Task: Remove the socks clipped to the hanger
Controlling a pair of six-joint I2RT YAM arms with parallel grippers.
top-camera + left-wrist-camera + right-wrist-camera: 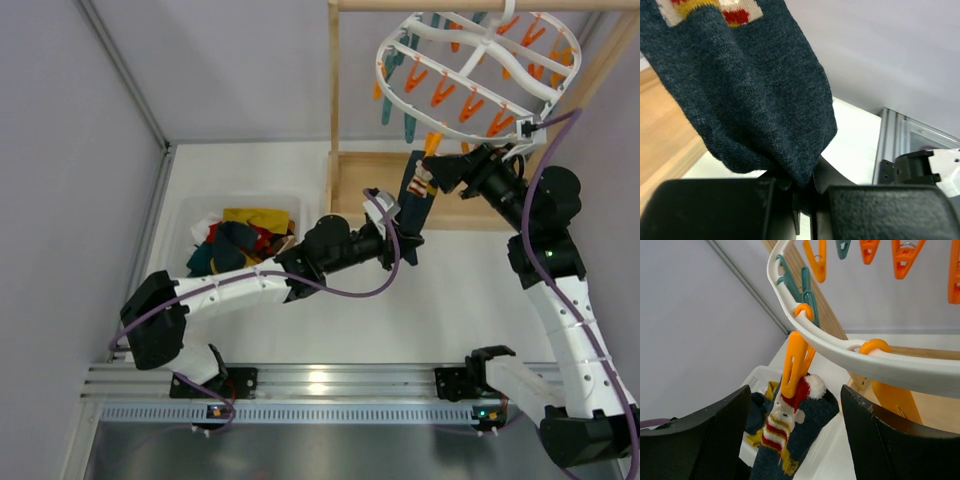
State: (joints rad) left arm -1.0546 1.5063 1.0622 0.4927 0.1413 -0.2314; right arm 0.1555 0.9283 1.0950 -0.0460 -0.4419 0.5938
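Note:
The white oval hanger [470, 60] with orange and teal clips hangs from the wooden rack at the top right. One patterned navy sock [417, 195] hangs from an orange clip [795, 362]; its red-white pattern shows in the right wrist view [790, 425]. My left gripper [408, 243] is shut on the sock's lower end [765, 100]. My right gripper [440, 172] is open, its fingers [700, 440] either side of the clip and the sock's top, apart from them. A mustard yellow sock [258, 218] and a plain navy one [232, 240] lie in the bin.
A white bin [180, 225] with mixed clothes stands at the left. The wooden rack's base [400, 180] and uprights [333, 100] stand behind the sock. Grey walls close in on both sides. A metal rail [320, 385] runs along the near edge.

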